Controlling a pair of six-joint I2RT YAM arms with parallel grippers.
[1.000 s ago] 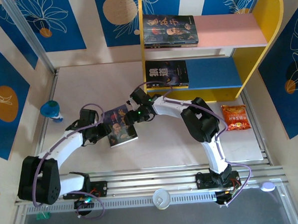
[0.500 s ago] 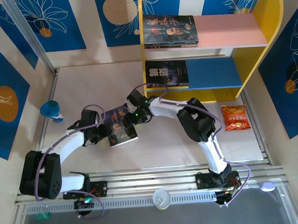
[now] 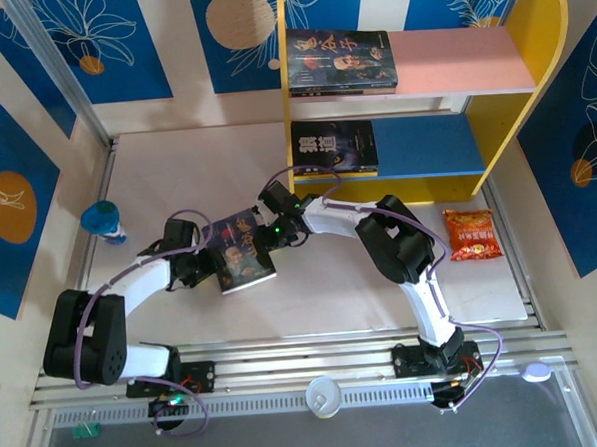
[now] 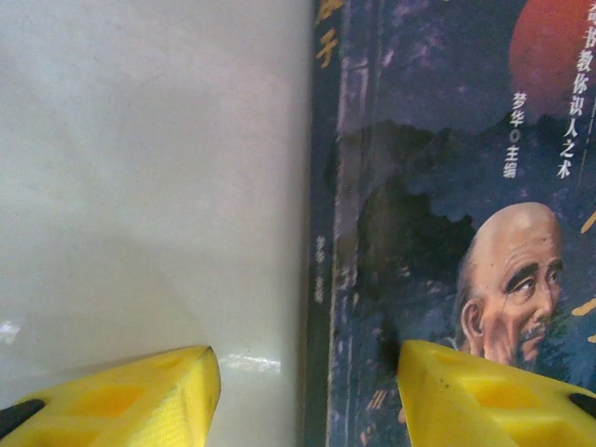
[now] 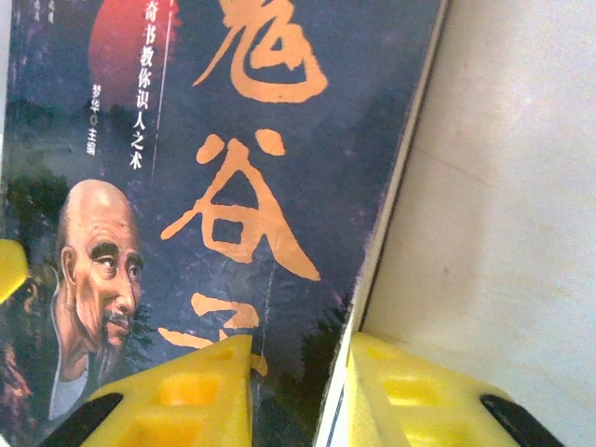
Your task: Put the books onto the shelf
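Note:
One dark book (image 3: 242,254) with a bald bearded man and orange characters lies on the white table between both arms. My right gripper (image 3: 265,239) is at its right edge. In the right wrist view the book (image 5: 242,121) has one yellow finger (image 5: 186,396) on its cover and the other beyond its pale page edge, so the right gripper (image 5: 300,352) is closing on that edge. My left gripper (image 4: 305,361) stands open astride the spine of the book (image 4: 438,140), one fingertip on the table, one on the cover. The shelf (image 3: 534,31) holds two books, on the pink board (image 3: 340,59) and the blue board (image 3: 335,146).
An orange snack packet (image 3: 472,234) lies right of the right arm, near the shelf's foot. A small blue and white object (image 3: 103,219) stands at the table's left edge. A white round lid (image 3: 324,395) rests on the front rail.
The right gripper's jaws have closed in on the book's right edge. Both arms have stayed almost in place, and the left gripper's jaws stand as wide as before.

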